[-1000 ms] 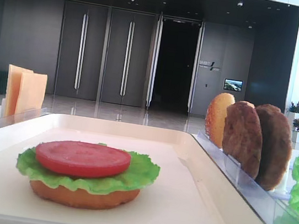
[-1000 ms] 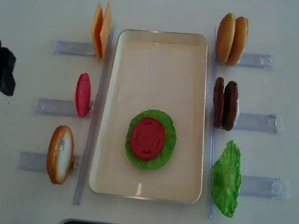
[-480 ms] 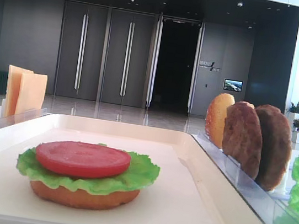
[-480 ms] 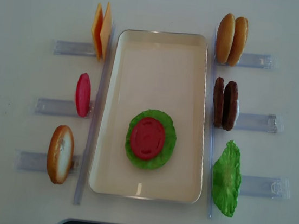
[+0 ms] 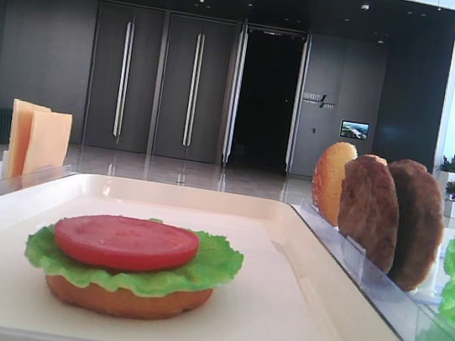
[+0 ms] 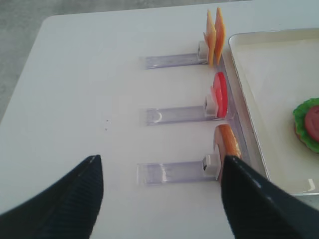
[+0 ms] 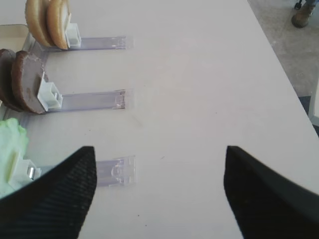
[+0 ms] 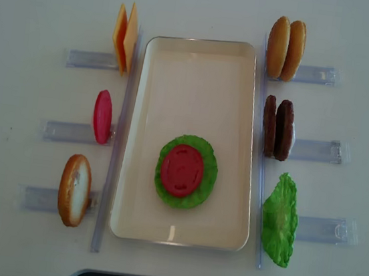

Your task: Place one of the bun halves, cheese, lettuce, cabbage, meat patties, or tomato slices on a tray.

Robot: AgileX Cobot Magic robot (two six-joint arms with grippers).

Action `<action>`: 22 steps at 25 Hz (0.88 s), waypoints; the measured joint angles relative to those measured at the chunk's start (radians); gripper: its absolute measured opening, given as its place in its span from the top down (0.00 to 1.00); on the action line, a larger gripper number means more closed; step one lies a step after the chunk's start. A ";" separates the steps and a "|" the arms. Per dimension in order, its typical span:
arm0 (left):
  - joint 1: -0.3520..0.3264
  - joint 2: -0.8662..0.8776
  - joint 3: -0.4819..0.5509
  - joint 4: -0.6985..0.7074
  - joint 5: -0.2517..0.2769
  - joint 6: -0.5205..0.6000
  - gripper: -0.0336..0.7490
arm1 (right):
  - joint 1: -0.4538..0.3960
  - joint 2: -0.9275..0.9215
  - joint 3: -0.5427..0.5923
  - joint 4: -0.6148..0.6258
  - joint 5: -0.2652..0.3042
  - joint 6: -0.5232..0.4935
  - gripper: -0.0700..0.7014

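A: What is seen on the tray (image 8: 200, 66)?
B: A tomato slice (image 8: 182, 171) is laid on lettuce (image 8: 209, 181) and a bun half (image 5: 126, 300), near the front rim. Much bare tray is left behind it.
A: And the grippers?
B: The left gripper (image 6: 162, 199) and right gripper (image 7: 159, 194) are spread wide over bare table (image 8: 29, 85). Nothing is held.

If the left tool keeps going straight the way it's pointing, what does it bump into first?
Probably the clear holder strip right ahead between its open fingers, with a bun half standing at its far end. Depth is hard to judge, so it might meet the bare table first.
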 joint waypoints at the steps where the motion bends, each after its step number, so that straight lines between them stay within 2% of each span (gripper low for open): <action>1: 0.000 -0.024 0.027 -0.012 0.000 0.001 0.24 | 0.000 0.000 0.000 0.000 0.000 0.000 0.22; 10: 0.000 -0.180 0.203 -0.070 -0.050 0.004 0.24 | 0.000 0.000 0.000 0.000 0.000 0.000 0.22; 22: 0.000 -0.184 0.321 -0.081 -0.128 0.036 0.26 | 0.000 0.000 0.000 0.000 0.000 0.000 0.22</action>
